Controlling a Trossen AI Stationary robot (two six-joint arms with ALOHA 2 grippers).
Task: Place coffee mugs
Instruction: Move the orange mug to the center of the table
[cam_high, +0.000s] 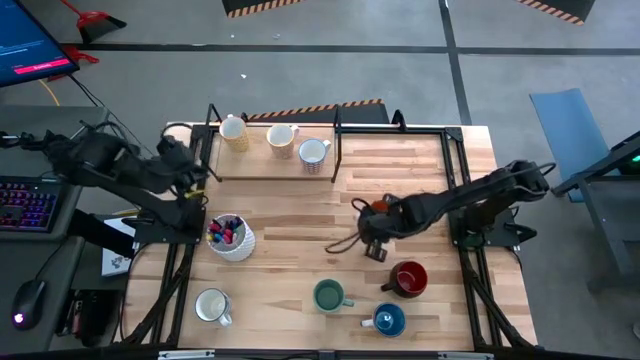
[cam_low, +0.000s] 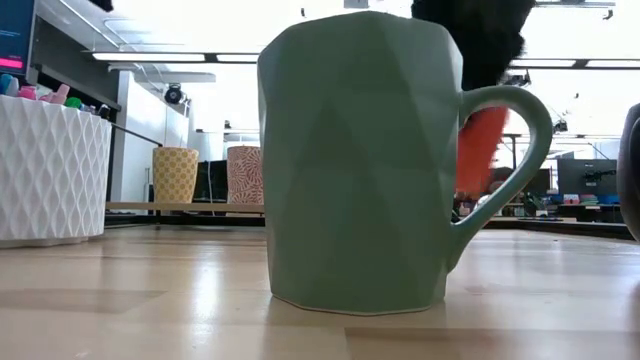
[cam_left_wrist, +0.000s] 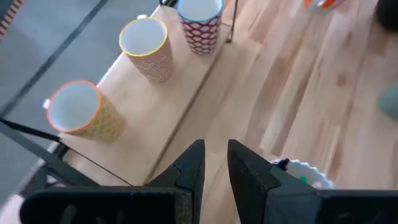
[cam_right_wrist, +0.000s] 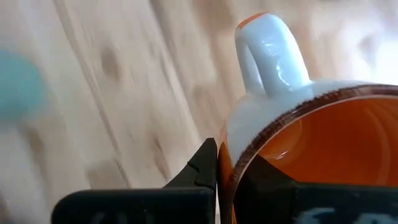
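My right gripper (cam_high: 374, 228) hangs over the table's middle, shut on an orange mug (cam_right_wrist: 311, 143) with a white handle (cam_right_wrist: 270, 53). In the low view the orange mug (cam_low: 480, 150) shows behind the handle of the green mug (cam_low: 360, 160). My left gripper (cam_left_wrist: 214, 168) is held high at the far left, beside the shelf, its fingers slightly apart with nothing between them. Three patterned mugs (cam_high: 282, 138) stand upright on the shelf board (cam_high: 270, 165). A white mug (cam_high: 212, 305), the green mug (cam_high: 328, 295), a dark red mug (cam_high: 408, 278) and a blue mug (cam_high: 388, 320) stand along the near side. My right gripper pinches the orange mug's rim (cam_right_wrist: 227, 158), a little way round from the handle. One finger (cam_right_wrist: 202, 171) is outside the wall and the other (cam_right_wrist: 261, 183) is inside the cup. The fingers come from above, slanting down. The mug hangs tilted, clear of the table.
A white diamond-patterned pen holder (cam_high: 230, 240) with markers stands left of centre, close under my left gripper. The shelf's black frame (cam_high: 338, 150) rises at the far left. Bare wood lies across the table's middle and far right.
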